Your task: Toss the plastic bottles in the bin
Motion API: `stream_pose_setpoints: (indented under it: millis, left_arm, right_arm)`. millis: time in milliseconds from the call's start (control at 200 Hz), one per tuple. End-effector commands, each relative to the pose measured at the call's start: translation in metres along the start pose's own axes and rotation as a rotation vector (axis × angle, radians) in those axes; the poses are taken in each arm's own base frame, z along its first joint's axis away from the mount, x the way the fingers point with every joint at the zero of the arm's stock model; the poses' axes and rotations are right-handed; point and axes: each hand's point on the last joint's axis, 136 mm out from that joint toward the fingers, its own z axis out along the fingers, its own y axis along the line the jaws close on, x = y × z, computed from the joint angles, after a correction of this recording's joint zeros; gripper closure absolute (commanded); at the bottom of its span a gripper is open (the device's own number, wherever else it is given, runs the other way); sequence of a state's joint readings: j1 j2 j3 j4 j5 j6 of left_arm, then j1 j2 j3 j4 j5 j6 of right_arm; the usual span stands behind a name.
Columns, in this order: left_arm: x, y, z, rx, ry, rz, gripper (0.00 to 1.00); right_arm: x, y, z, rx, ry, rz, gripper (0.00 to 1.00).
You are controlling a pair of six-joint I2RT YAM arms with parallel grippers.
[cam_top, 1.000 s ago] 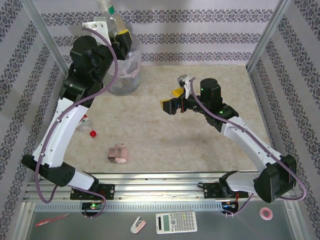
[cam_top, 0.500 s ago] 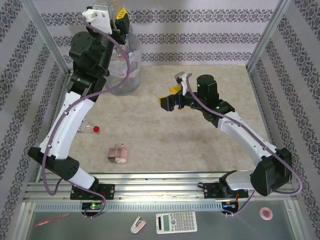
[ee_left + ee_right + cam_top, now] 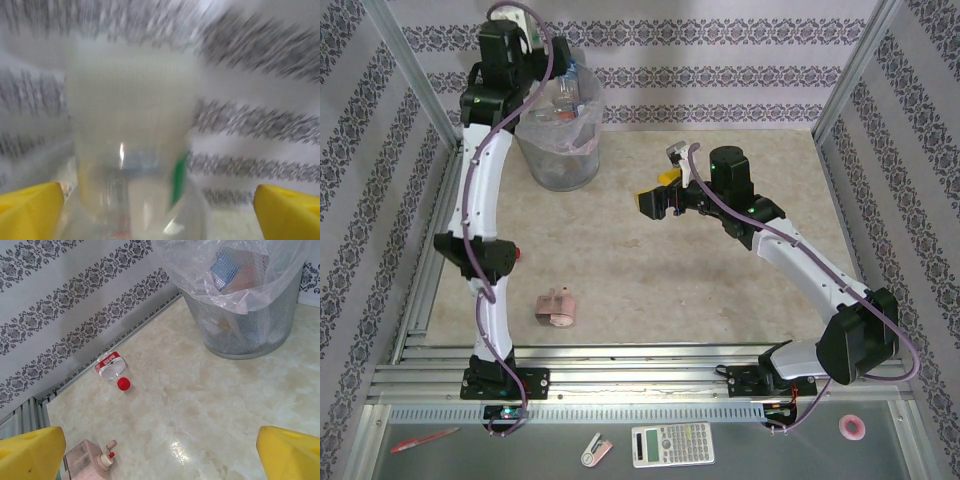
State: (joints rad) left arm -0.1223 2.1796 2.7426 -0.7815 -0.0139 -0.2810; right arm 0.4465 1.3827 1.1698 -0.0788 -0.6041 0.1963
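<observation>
my left gripper point(image 3: 160, 217) is spread wide, its yellow fingertips point(image 3: 30, 212) out at the bottom corners of my left wrist view. a clear bottle point(image 3: 132, 140) with a green strip down one side stands blurred between them. neither pad seems to press on it, though the blur keeps me from being sure on the left side. my right gripper point(image 3: 160, 455) is spread just as wide, with nothing between its pads and bare table point(image 3: 200, 405) below it.

from above, my left arm point(image 3: 480, 190) reaches up over the bin point(image 3: 560, 160), which sits at the far left of the table, close to the patterned wall point(image 3: 720, 70). my right gripper hangs over the middle of the table, with open marble-look surface all round it and between it and the bin.

the bin has a grey mesh-like side and a clear bag folded over its rim. bottles lie inside, one with a blue label point(image 3: 230, 267). a red-capped bottle point(image 3: 112, 371) with a red label lies on the table near the left wall, well apart from the bin. a pink lumpy object point(image 3: 90, 460) sits nearer my bases.
</observation>
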Motion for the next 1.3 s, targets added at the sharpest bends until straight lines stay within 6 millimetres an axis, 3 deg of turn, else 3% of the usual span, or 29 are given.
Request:
stream_pose_setpoints:
  millis: [0, 135, 240, 400, 590, 839, 1069, 1294]
  left_arm:
    - [0.053, 0.018, -0.002, -0.054, 0.223, -0.166, 0.0]
    - [0.019, 0.014, -0.033, -0.048, 0.13, -0.194, 0.0]
    - [0.005, 0.017, -0.06, -0.071, 0.1, -0.193, 0.0]
    - [0.001, 0.018, -0.09, -0.087, 0.104, -0.188, 0.0]
    - [0.008, 0.018, -0.11, -0.098, 0.126, -0.204, 0.0]
    - [0.041, 0.032, -0.134, -0.174, 0.206, -0.29, 0.0]
    - [0.091, 0.061, -0.156, -0.304, 0.293, -0.349, 0.0]
    - [0.134, 0.07, -0.169, -0.331, 0.358, -0.42, 0.0]
  right_arm:
    - [-0.009, 0.008, -0.013, -0.012, -0.027, -0.01, 0.02]
    - [-0.004, 0.011, -0.02, -0.012, -0.023, -0.01, 0.02]
    - [0.001, 0.012, -0.023, -0.012, -0.023, -0.005, 0.02]
    - [0.005, 0.014, -0.022, -0.03, -0.019, 0.01, 0.02]
    - [0.007, 0.016, -0.022, -0.045, -0.013, 0.014, 0.02]
    - [0.014, 0.019, -0.026, -0.047, -0.004, 0.019, 0.02]
    - [0.019, 0.02, -0.028, -0.049, 0.001, 0.023, 0.02]
    - [0.023, 0.022, -0.029, -0.057, 0.014, 0.014, 0.02]
